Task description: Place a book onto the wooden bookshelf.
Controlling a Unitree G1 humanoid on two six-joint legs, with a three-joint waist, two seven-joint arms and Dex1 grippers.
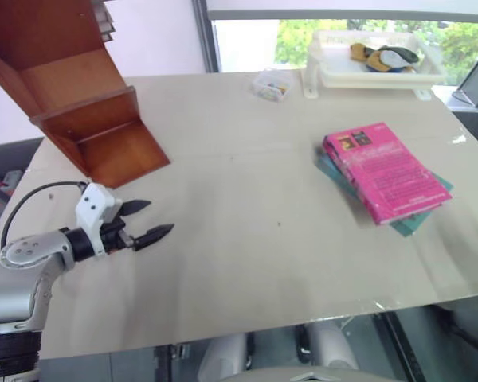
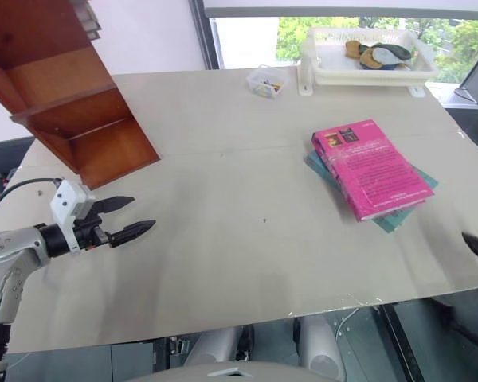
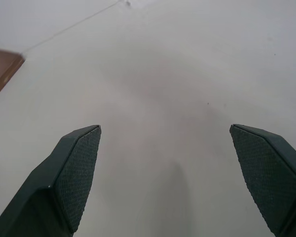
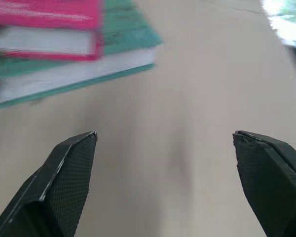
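The pink book (image 1: 386, 169) lies flat on the right side of the table, stacked on a teal-green book (image 1: 418, 223). The wooden bookshelf (image 1: 88, 111) stands at the table's far left corner, its open compartments facing the table. My left gripper (image 1: 161, 216) hovers open over bare table just in front of the bookshelf, nothing between its fingers (image 3: 79, 173). In the right wrist view my right gripper (image 4: 164, 134) is open and empty, low over the table, with both books' page edges (image 4: 44, 44) a short way ahead of it.
A white plastic tray (image 1: 334, 76) holding small items stands at the back right by the window. A small clear container (image 1: 272, 84) sits beside it. The beige table (image 1: 255, 239) stretches bare between the bookshelf and the books; its front edge is near.
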